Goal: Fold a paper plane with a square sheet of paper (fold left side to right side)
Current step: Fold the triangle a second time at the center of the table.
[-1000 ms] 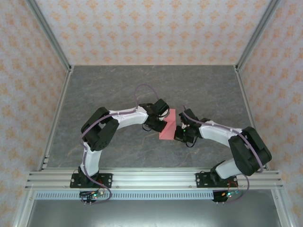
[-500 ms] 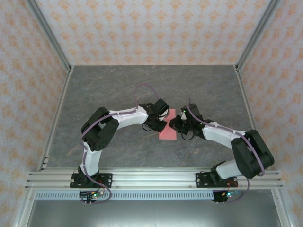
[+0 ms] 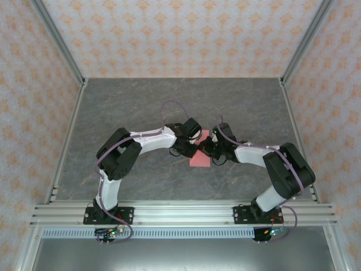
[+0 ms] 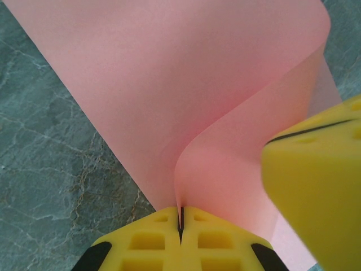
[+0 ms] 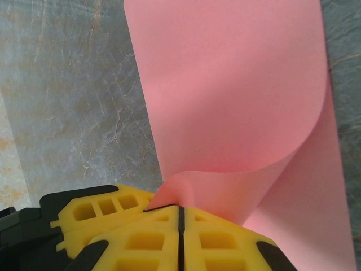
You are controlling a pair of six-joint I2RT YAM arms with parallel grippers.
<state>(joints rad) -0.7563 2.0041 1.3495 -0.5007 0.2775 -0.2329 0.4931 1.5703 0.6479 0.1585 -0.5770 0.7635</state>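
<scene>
The square sheet of paper (image 3: 199, 160) is salmon pink and lies mid-table, with one side lifted and curled over itself. My left gripper (image 3: 196, 148) is shut on the raised edge; in the left wrist view the paper (image 4: 169, 84) runs straight into the seam of its yellow fingers (image 4: 141, 243). My right gripper (image 3: 206, 150) sits tip to tip with it, also shut. In the right wrist view the curled sheet (image 5: 237, 84) rises from that gripper's (image 5: 181, 217) seam, and a corner is tucked against the left gripper's fingers (image 5: 101, 210). The sheet's underside is hidden.
The grey marbled table (image 3: 141, 107) spreads around the sheet. Metal frame posts (image 3: 67, 135) and patterned walls bound it on three sides. Both arms arch inward from the rail (image 3: 180, 213) at the near edge.
My right gripper has swung left and a little farther away, across the sheet, and now meets the left gripper. The left arm has held still. Less of the pink sheet shows from above.
</scene>
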